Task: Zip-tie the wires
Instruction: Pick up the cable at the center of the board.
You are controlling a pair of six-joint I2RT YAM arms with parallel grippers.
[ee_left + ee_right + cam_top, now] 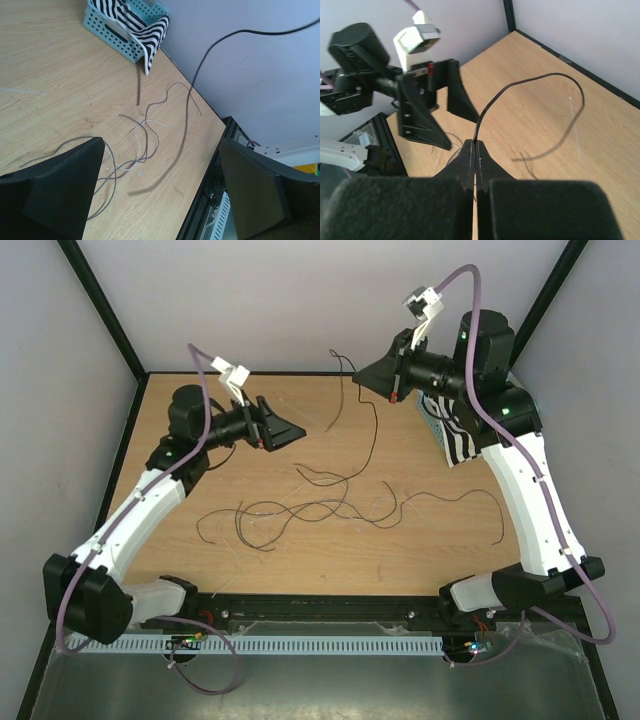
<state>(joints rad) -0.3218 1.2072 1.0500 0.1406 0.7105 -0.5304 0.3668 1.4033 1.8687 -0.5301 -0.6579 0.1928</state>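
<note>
While the thin black and pale grey wires (320, 505) are lying in loops mid-table, one black strand (540, 79) is arching from my right gripper (475, 145), whose fingers are pressing together on it. My left gripper (162, 141) is hovering spread wide, empty. A striped black-and-white cloth (132, 20) is sitting in the light blue plastic basket (107, 27) on the wooden tabletop (440, 540), at its right edge; pale walls (270, 300) are enclosing it. Only the right wrist view is showing that pinch.

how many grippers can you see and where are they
2, none hidden. The left gripper hangs open and empty over the left of the table. The right gripper is raised at the far right beside the basket, shut on one black wire.
</note>
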